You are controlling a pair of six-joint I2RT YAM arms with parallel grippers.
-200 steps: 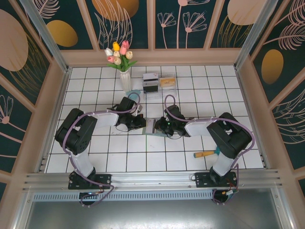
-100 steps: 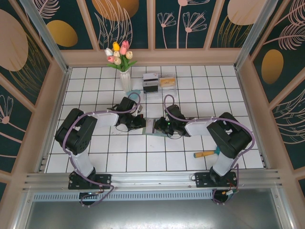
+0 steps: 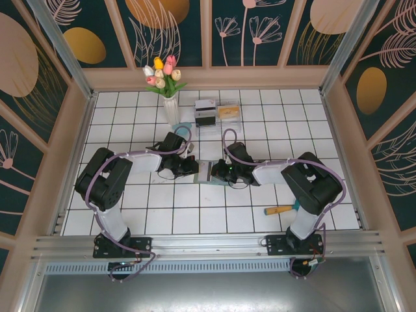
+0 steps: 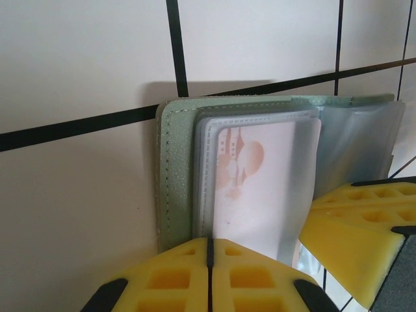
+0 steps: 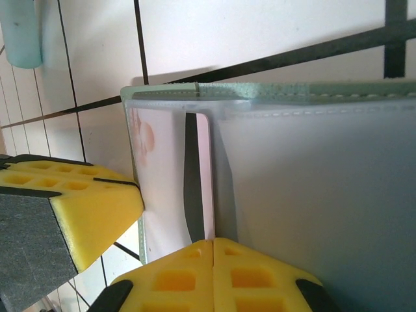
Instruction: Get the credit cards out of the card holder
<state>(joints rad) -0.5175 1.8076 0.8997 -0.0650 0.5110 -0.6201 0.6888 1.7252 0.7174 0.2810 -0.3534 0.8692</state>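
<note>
The card holder (image 3: 206,173) lies open on the white tiles between my two grippers. In the left wrist view its sage-green cover (image 4: 174,162) and cloudy sleeves show, one holding a whitish credit card (image 4: 255,175) with an orange-pink picture. My left gripper (image 4: 209,242) (image 3: 197,170) is shut at the holder's left side. In the right wrist view my right gripper (image 5: 213,244) (image 3: 217,173) is shut on a thin pinkish card edge (image 5: 207,175) standing between the sleeves, below the green rim (image 5: 292,89). Whether a sleeve is pinched too is unclear. Each wrist view catches the other gripper's yellow finger.
A vase of tulips (image 3: 170,107) and a clear compartment box (image 3: 216,112) stand behind the grippers. A wooden-handled tool (image 3: 279,210) lies at the front right. Low walls ring the tiled floor.
My right gripper's jaws have closed from slightly apart. Both arms and the holder stay almost where they were.
</note>
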